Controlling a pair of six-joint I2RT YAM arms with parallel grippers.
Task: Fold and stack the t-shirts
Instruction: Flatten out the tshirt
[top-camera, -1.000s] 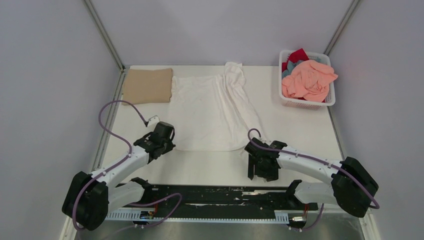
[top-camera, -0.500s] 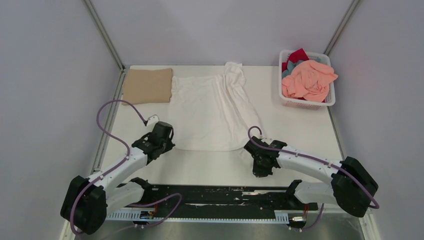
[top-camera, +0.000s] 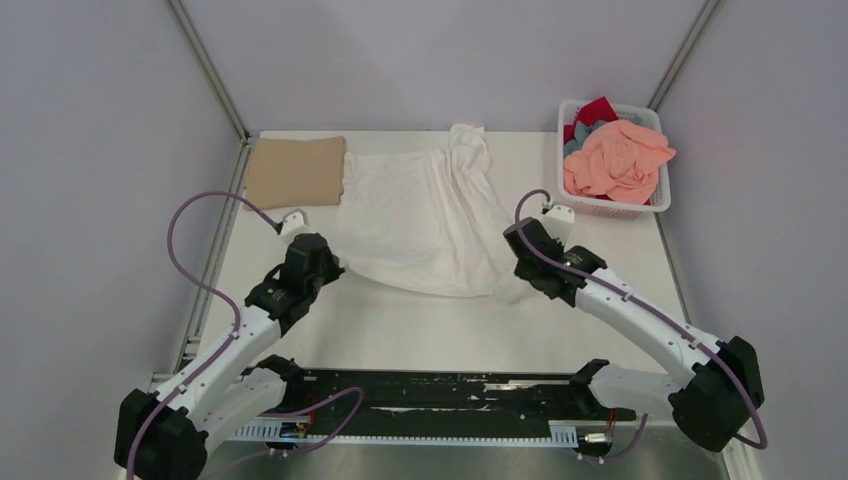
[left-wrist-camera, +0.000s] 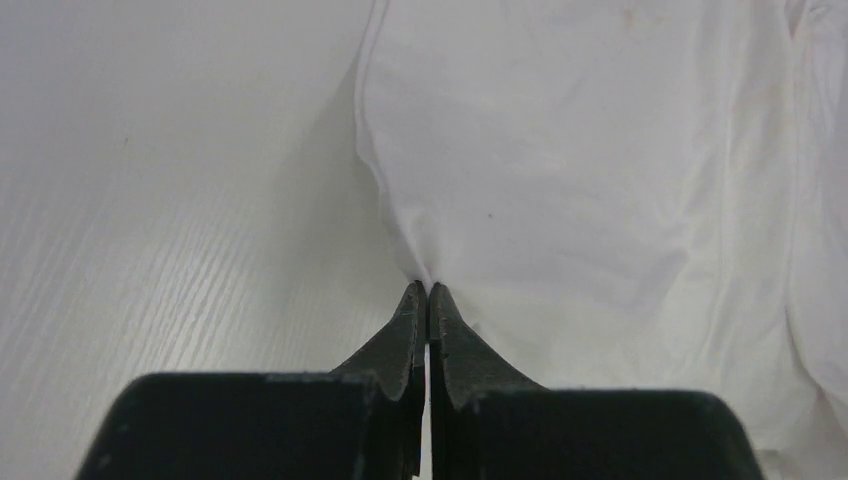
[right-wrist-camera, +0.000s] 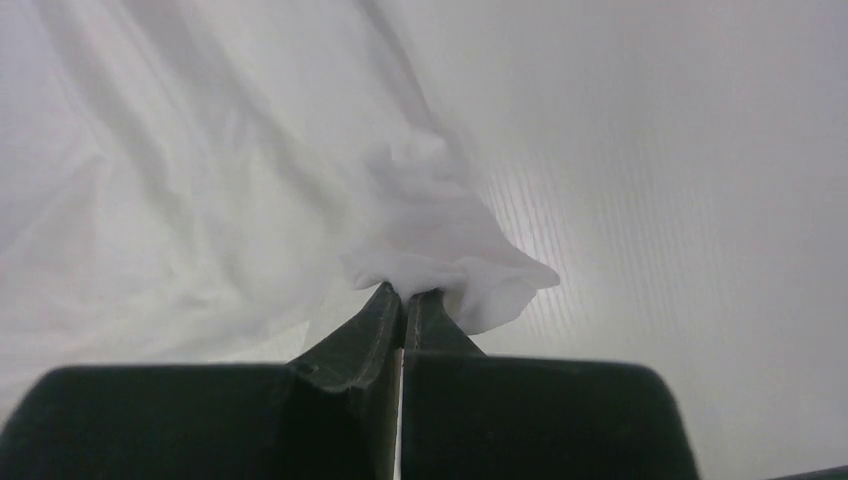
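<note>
The white t-shirt lies spread over the middle of the table, its near hem lifted and drawn toward the back. My left gripper is shut on the hem's left corner, the cloth pulled taut from its tips. On the hem's right corner my right gripper is shut, with a bunch of white fabric gathered at its tips. A tan t-shirt rests folded at the back left. Salmon pink, red and grey-blue t-shirts are heaped in the basket.
A white lattice basket stands at the back right of the table. Grey walls enclose the table on three sides. A black rail with the arm bases runs along the near edge.
The right gripper closed on the shirt's near right corner and both arms moved toward the back, lifting the near hem off the table and carrying it over the shirt.
</note>
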